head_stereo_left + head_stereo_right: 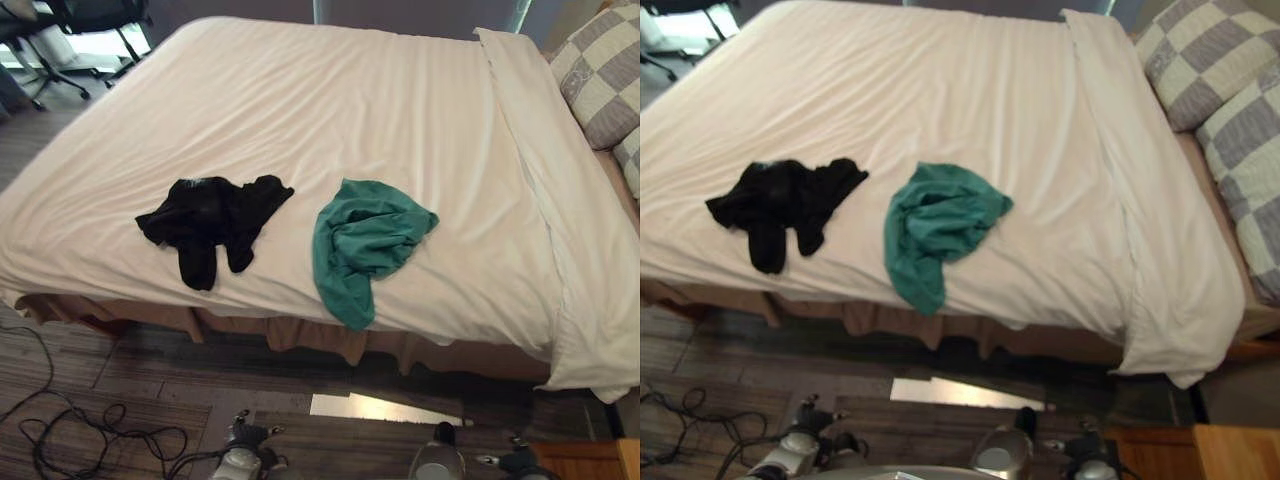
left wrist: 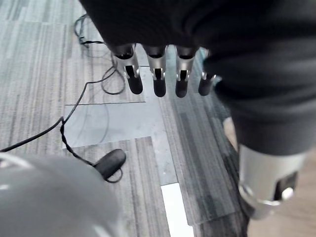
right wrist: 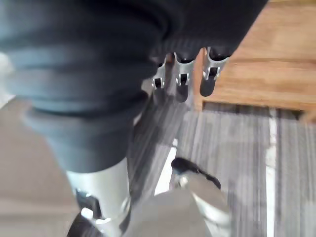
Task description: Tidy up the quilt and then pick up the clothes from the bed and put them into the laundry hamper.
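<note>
A cream quilt [image 1: 330, 120] lies spread flat over the bed, with a folded band [image 1: 560, 220] running down its right side. A crumpled black garment [image 1: 212, 225] rests near the bed's front edge on the left. Just to its right lies a green garment [image 1: 365, 240], one end drooping over the front edge. My left hand [image 2: 158, 74] hangs over the grey floor in front of the bed, fingers straight and holding nothing. Beside a wooden piece of furniture, my right hand [image 3: 180, 74] hangs low with its fingers straight too, also holding nothing.
Checked pillows [image 1: 600, 75] lean at the bed's right end. An office chair [image 1: 60, 30] stands beyond the far left corner. A wooden piece of furniture [image 1: 1230, 450] stands on the floor at the lower right. A pale strip [image 1: 385, 408] lies on the floor before the bed.
</note>
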